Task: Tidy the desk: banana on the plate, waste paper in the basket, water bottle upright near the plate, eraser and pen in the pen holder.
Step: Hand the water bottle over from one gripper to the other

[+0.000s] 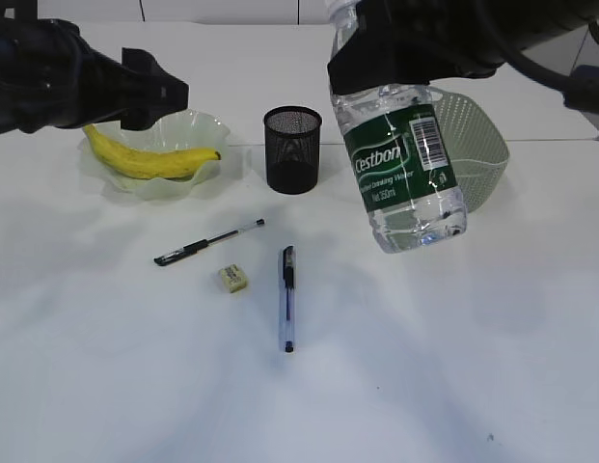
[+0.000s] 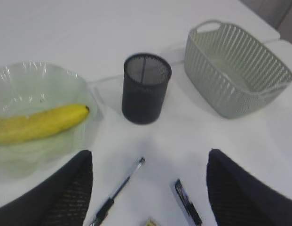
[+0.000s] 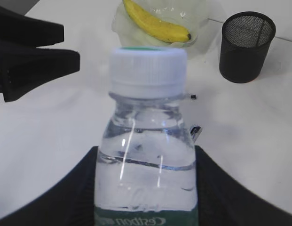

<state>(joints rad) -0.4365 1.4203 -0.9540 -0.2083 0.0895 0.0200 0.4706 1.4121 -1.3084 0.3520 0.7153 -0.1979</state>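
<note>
The water bottle hangs in the air above the desk, slightly tilted, base down. My right gripper is shut on the bottle's shoulder, just below the pale cap. A yellow banana lies in the wavy green plate at the back left. My left gripper hovers open and empty by the plate, above the pens. Ahead of it stands the black mesh pen holder. A black pen, a blue pen and the small eraser lie on the desk. The waste paper is out of view.
The sage-green basket stands at the back right, partly behind the bottle; in the left wrist view the basket is to the right of the pen holder. The left arm reaches in from the upper left.
</note>
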